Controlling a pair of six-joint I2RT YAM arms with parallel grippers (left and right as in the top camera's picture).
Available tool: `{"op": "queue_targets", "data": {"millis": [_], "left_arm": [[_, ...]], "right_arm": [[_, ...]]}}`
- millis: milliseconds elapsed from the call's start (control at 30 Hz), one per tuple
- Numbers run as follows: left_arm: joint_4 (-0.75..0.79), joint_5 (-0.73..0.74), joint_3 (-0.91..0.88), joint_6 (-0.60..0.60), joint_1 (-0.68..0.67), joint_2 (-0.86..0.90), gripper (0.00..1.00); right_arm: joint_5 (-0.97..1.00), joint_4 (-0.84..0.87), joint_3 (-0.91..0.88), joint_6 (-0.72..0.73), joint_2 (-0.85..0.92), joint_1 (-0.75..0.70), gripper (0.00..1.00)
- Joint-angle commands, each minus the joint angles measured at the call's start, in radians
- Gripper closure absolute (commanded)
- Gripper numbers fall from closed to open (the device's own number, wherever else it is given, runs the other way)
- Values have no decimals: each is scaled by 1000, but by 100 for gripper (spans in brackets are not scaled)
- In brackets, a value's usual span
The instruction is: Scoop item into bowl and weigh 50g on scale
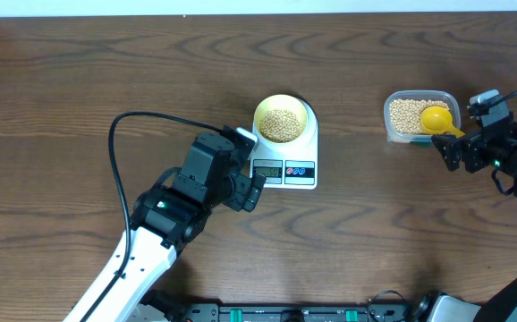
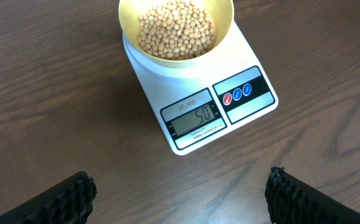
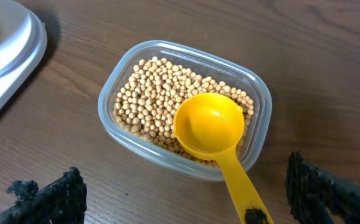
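Note:
The pale yellow-green bowl (image 1: 282, 121) holds tan beans (image 2: 176, 30) and stands on the white scale (image 1: 294, 168). In the left wrist view the scale's display (image 2: 195, 117) reads 50. My left gripper (image 2: 180, 198) is open and empty, just near of the scale over bare table. The bright yellow scoop (image 3: 212, 126) lies empty in the clear tub (image 3: 108, 93) of beans (image 3: 149, 102), its handle resting over the tub's rim. My right gripper (image 3: 186, 193) is open, its fingers spread either side of the scoop's handle without touching it.
The clear tub (image 1: 389, 114) stands at the right of the wooden table, right of the scale. A black cable (image 1: 120, 134) loops over the table left of my left arm. The table's far edge runs along the top of the overhead view.

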Motion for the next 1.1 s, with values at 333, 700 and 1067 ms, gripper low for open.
{"op": "queue_targets", "data": {"millis": [333,700,1067], "left_arm": [[0,-9,0,-8,4,6,11],[-9,-9,0,-8,4,5,11],[-39,-9,-1,-9,5,-12,11]], "right_arm": [[-20,-2,1,-13,-18,-3,1],[-20,-2,1,-13,-18,-3,1],[-20,-2,1,-13,-18,-3,1]]}}
